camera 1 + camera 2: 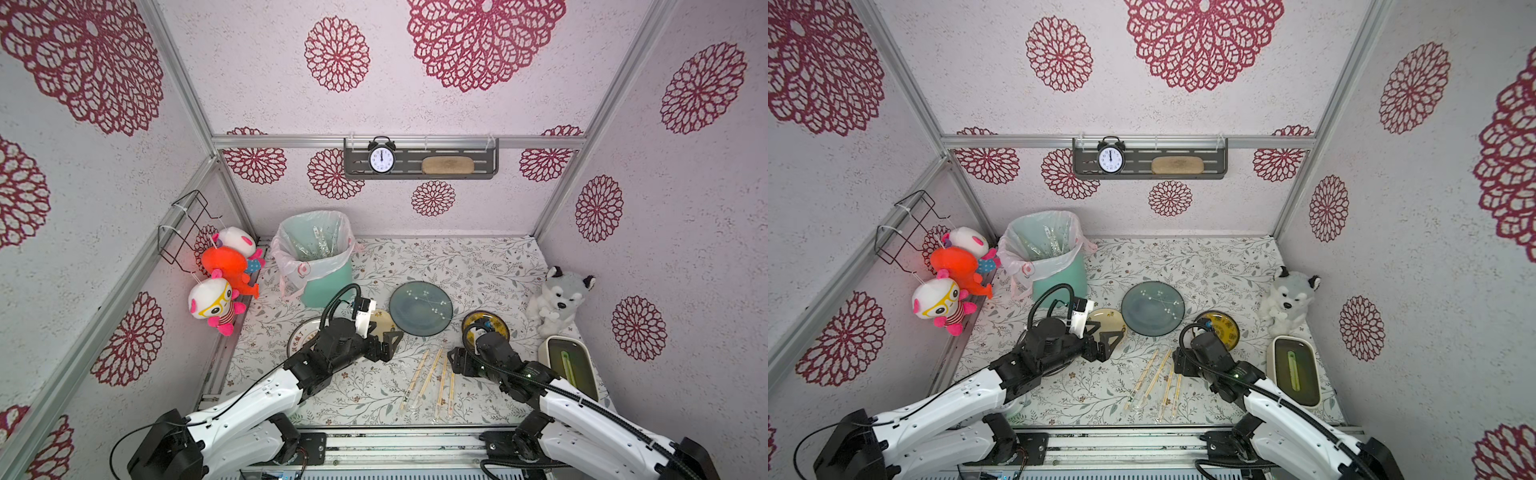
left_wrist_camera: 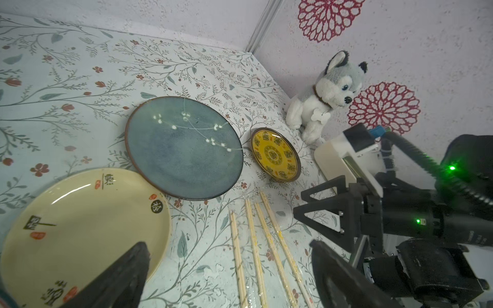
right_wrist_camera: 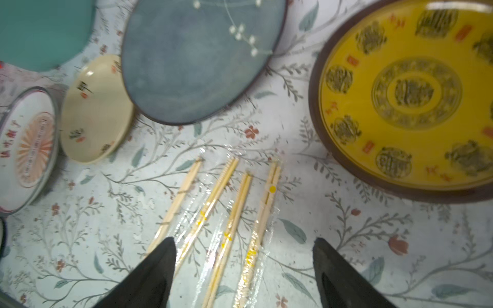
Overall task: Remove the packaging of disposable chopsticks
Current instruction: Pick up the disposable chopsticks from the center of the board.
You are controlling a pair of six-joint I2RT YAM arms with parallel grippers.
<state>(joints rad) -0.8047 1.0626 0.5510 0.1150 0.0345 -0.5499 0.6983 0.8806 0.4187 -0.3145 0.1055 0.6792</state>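
Several pairs of pale disposable chopsticks (image 1: pixel 432 382) (image 1: pixel 1158 382) lie side by side near the table's front edge, each in its clear packaging (image 3: pixel 213 256) (image 2: pixel 252 288). My right gripper (image 1: pixel 455 359) (image 3: pixel 244 241) hovers low over their far ends. It is open, and three of the wrapped pairs show between its black fingers (image 3: pixel 160 266). That view is blurred. My left gripper (image 1: pixel 388 343) (image 2: pixel 228 248) is wide open and holds nothing. It sits left of the chopsticks, beside the cream plate (image 2: pixel 80 226).
A blue-grey plate (image 1: pixel 420 306), a yellow plate (image 1: pixel 492 322) and a white patterned plate (image 1: pixel 299 338) lie behind the chopsticks. A green bin (image 1: pixel 328 282) with a liner holds clear sleeves at the back left. A husky plush (image 1: pixel 557 301) and a white box (image 1: pixel 569 370) stand at the right.
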